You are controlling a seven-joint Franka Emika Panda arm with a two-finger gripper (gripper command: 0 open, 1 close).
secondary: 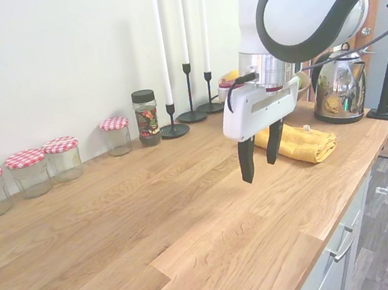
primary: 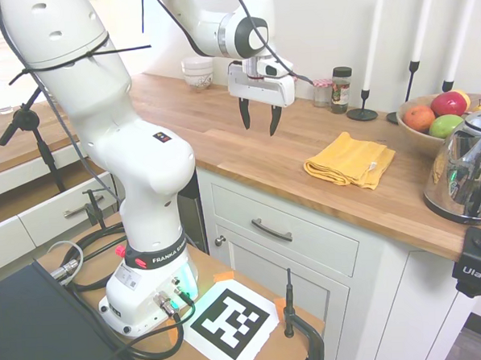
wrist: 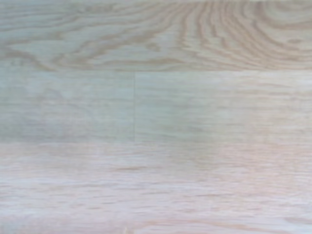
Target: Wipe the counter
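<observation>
Gripper (primary: 258,118) is seen hanging fingers-down over bare wood, spread apart and holding nothing, not touching the bench (primary: 222,136). That wooden bench runs along the wall on white cabinets. Further right, a folded yellow cloth (primary: 350,160) is laid flat, well apart from the gripper. Only blurry wood grain is shown up close, and the kettle (primary: 466,172) gets cut off.

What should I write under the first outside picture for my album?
Robot's open gripper hangs over the wooden counter, with a folded yellow cloth lying nearby.
</observation>
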